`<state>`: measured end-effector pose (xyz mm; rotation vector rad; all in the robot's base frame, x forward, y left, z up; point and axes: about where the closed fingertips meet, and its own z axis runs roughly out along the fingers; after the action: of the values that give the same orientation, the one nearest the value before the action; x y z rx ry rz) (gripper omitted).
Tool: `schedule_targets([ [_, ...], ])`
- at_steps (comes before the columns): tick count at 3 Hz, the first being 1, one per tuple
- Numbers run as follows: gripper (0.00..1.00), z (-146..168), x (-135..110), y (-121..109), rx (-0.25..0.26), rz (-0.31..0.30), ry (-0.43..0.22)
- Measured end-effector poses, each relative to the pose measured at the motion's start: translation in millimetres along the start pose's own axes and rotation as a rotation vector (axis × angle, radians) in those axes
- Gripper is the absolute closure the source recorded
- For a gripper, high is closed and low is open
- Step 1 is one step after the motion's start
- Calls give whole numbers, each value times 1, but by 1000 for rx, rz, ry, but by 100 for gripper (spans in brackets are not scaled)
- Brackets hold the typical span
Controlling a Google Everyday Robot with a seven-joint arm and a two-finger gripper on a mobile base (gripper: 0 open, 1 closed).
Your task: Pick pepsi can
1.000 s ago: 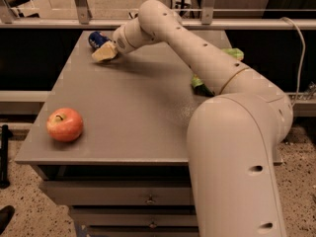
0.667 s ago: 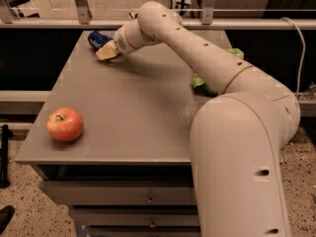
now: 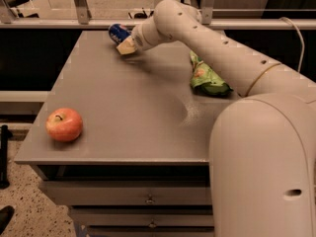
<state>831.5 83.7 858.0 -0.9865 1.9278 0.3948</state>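
The pepsi can (image 3: 118, 32), dark blue with white lettering, is at the far edge of the grey table (image 3: 123, 102). My gripper (image 3: 123, 44) reaches it from the right. One cream fingertip (image 3: 126, 48) shows just below the can, and the can sits tilted in the grip, its lower part hidden by the fingers. The gripper is shut on the can, which looks slightly off the tabletop.
A red apple (image 3: 64, 124) lies near the table's front left corner. A green snack bag (image 3: 207, 78) lies at the right, partly under my arm. A metal railing (image 3: 79, 4) runs behind the table. Drawers (image 3: 148, 199) sit below the front edge.
The gripper and the pepsi can have moved together to the right and a little up. The apple and the snack bag have not moved.
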Motion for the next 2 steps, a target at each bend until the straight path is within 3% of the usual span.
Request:
schedule_targets([
  [2, 100, -42, 14, -36, 97, -15, 28],
])
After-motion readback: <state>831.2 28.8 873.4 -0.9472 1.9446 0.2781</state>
